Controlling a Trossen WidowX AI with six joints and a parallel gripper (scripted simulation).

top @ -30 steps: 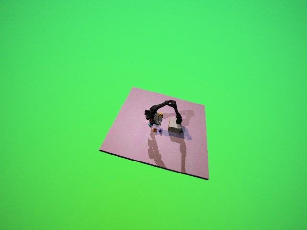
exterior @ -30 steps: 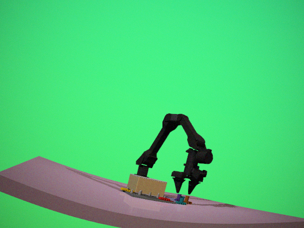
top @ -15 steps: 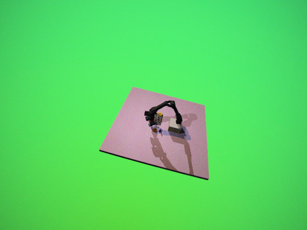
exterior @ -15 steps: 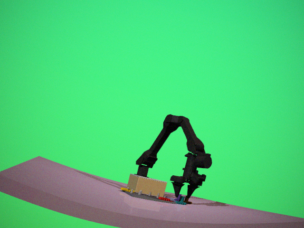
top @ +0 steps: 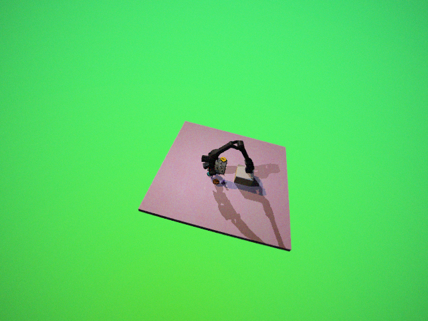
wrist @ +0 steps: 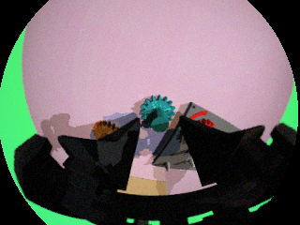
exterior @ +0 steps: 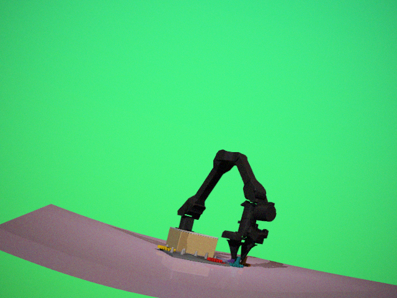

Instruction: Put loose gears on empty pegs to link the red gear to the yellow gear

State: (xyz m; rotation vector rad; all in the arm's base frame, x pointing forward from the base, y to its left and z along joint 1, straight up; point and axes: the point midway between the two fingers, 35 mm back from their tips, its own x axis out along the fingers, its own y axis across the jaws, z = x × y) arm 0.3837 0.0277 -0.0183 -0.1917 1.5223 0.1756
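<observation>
Gripper: black, 2 tapered fingers, roughly half open, astride the teal toothed gear with its round upright handle; contact cannot be told. Teal gear stands on the matte pink bench, inward of the bench's long dark-sided front edge, just off the flat grey board. Orange gear nearby, also on the bench.

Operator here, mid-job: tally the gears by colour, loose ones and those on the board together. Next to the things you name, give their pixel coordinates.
Red gear point(exterior: 214, 259) point(wrist: 206, 124): 1
Yellow gear point(top: 223, 159) point(exterior: 164, 248): 1
Teal gear point(exterior: 236, 264) point(wrist: 157, 108): 1
Orange gear point(top: 216, 181) point(wrist: 105, 129): 1
Purple gear point(top: 223, 182) point(exterior: 230, 261): 1
Total: 5
</observation>
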